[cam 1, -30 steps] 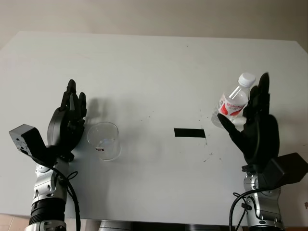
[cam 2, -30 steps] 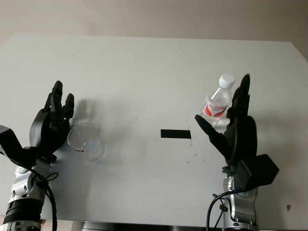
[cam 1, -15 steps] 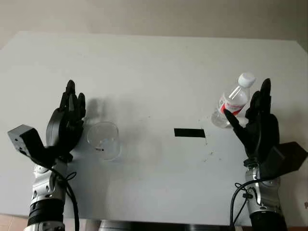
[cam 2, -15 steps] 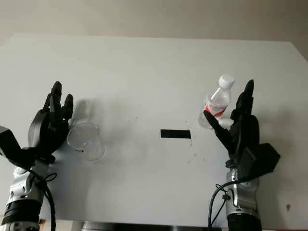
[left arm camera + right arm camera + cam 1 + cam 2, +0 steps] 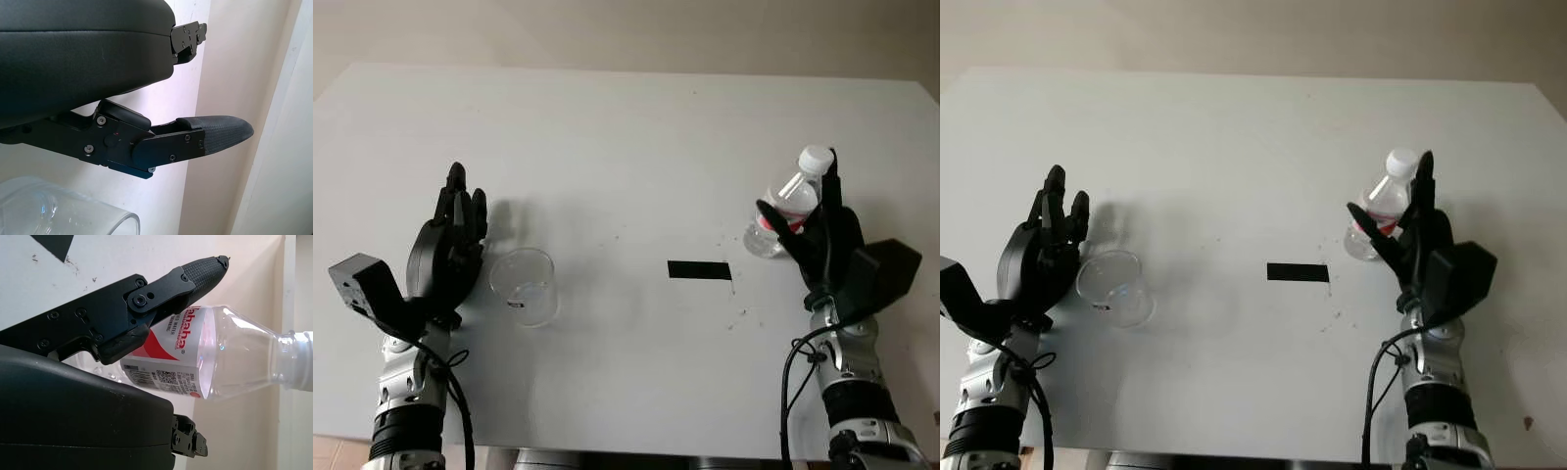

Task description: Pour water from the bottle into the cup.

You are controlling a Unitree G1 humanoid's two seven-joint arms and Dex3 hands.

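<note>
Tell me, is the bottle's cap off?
No, the white cap sits on the bottle beside the right robot hand.

Clear bottle (image 5: 785,208) with red-and-white label, white cap; clear cup (image 5: 524,286); black hands; white table (image 5: 626,137).

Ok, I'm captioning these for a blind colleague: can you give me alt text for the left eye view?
On a white table, the robot's right hand is open around a clear water bottle with a white cap and red label, not yet gripping it. Its left hand is open beside an empty clear cup, with a black tape strip between the cup and the bottle.
</note>
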